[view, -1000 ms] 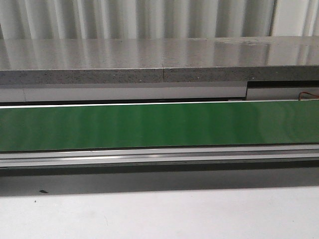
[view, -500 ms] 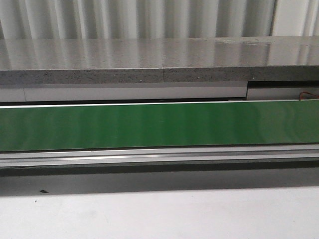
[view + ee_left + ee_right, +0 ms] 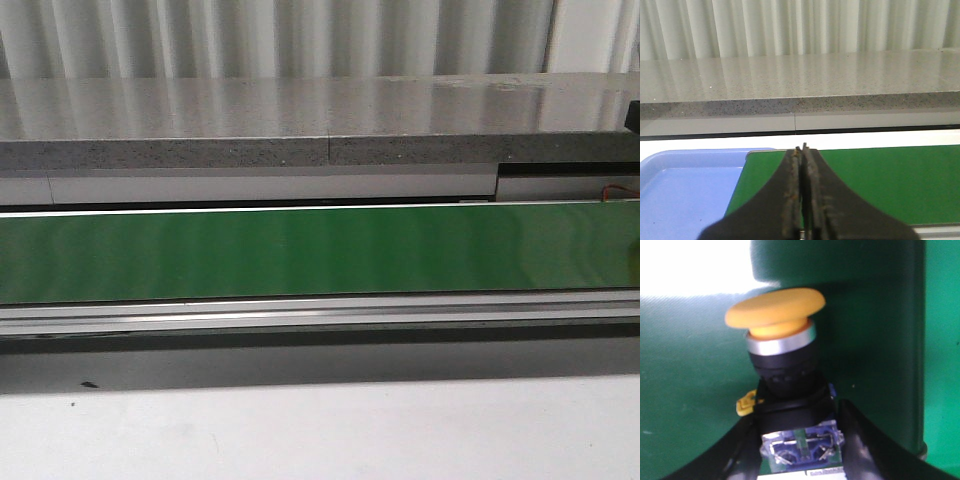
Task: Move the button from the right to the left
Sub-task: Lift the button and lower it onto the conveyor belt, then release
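Note:
In the right wrist view the button [image 3: 782, 340] stands between my right gripper's [image 3: 801, 442] jaws. Its round yellow cap [image 3: 775, 310] points away from the wrist, with the black collar [image 3: 785, 370] under it. The black fingers [image 3: 867, 445] press on both sides of its clear-blue contact body [image 3: 802, 447], above the green belt [image 3: 685, 390]. My left gripper [image 3: 803, 149] is shut and empty over the left end of the belt [image 3: 880, 180]. In the front view neither the button nor the gripper jaws show; only a dark part [image 3: 634, 115] shows at the right edge.
A blue tray [image 3: 685, 190] lies just beside the belt's left end. The long green conveyor belt [image 3: 300, 250] runs across the front view, with a grey stone counter [image 3: 300, 120] behind it and a white table surface [image 3: 320, 430] in front.
A dark part has come into the front view at the right edge, above the counter. The belt and the rest look the same.

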`<state>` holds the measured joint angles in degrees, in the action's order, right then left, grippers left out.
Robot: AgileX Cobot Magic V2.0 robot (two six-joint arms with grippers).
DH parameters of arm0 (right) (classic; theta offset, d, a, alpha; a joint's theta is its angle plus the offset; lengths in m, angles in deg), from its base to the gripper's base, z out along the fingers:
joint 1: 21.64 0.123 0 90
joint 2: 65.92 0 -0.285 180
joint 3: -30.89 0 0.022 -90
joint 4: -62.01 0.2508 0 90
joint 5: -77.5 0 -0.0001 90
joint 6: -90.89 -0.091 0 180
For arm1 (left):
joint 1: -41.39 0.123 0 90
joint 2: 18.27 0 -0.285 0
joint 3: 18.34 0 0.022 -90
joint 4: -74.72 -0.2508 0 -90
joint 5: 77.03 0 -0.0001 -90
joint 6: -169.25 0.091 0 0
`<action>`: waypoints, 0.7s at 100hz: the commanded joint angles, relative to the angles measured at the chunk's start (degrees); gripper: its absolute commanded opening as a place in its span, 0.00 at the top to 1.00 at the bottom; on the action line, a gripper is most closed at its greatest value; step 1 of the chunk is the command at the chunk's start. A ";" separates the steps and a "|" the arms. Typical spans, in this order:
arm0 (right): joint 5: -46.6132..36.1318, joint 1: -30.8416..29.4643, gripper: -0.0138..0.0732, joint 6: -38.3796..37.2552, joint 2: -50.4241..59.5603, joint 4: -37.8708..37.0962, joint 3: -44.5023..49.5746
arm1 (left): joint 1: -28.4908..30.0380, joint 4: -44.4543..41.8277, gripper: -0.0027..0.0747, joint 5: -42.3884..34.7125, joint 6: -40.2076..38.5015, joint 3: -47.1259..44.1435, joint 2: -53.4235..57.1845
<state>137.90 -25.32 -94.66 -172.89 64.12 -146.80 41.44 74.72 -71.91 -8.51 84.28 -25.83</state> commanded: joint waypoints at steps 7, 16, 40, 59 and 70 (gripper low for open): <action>-1.32 0.00 0.34 -0.03 2.34 -0.39 -1.16 | 0.06 0.45 0.99 -5.12 -0.56 -2.22 1.88; -1.82 0.05 0.29 -0.03 2.87 -0.28 -1.16 | 0.06 0.45 0.99 -5.12 -0.56 -2.22 1.88; -4.56 4.49 0.29 1.15 9.36 -0.24 0.25 | 0.06 0.45 0.99 -5.12 -0.56 -2.22 1.88; -9.23 9.84 0.33 1.71 16.62 -0.24 6.10 | 0.06 0.45 0.99 -5.12 -0.56 -2.22 1.88; -11.65 11.72 0.51 1.71 20.94 -0.51 10.15 | 0.06 0.45 0.99 -5.12 -0.56 -2.22 1.88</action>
<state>129.95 -14.72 -93.75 -157.25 64.12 -138.12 41.44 74.72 -71.91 -8.51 84.28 -25.83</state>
